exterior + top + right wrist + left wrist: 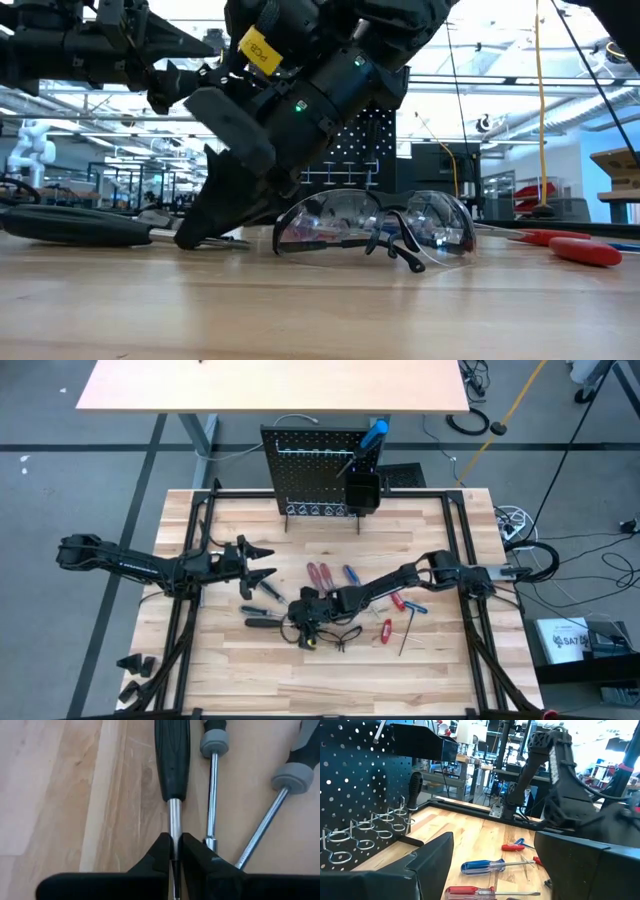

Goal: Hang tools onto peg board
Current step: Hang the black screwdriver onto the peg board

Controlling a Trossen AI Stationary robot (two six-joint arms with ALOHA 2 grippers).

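The peg board (318, 470) stands upright at the table's far edge, with pale hooks (350, 837) and a black bin (361, 492) below a blue-handled tool (374, 432). A black-handled screwdriver (262, 622) lies at mid-table, and my right gripper (300, 615) is shut on it. Black-framed glasses (375, 225) rest on the table just right of that gripper. Red-handled screwdrivers (318, 573) and a blue one (350, 573) lie farther back, red hex keys (400, 602) to the right. My left gripper (262, 563) hovers open at mid-left, touching nothing. My right gripper pinches the screwdriver's bare metal shaft (173, 827) between its two fingers, just below the black handle (172, 755). The fingers slant down from the table's right side and run along the shaft. The handle (75, 225) lies flat on the table.
Two more tools with grey collars (214, 742) (287, 775) lie close beside the held shaft. A red handle (585, 250) lies at the right in the low view. A dark frame rail (462, 550) borders the table. Bare wood shows toward the near edge.
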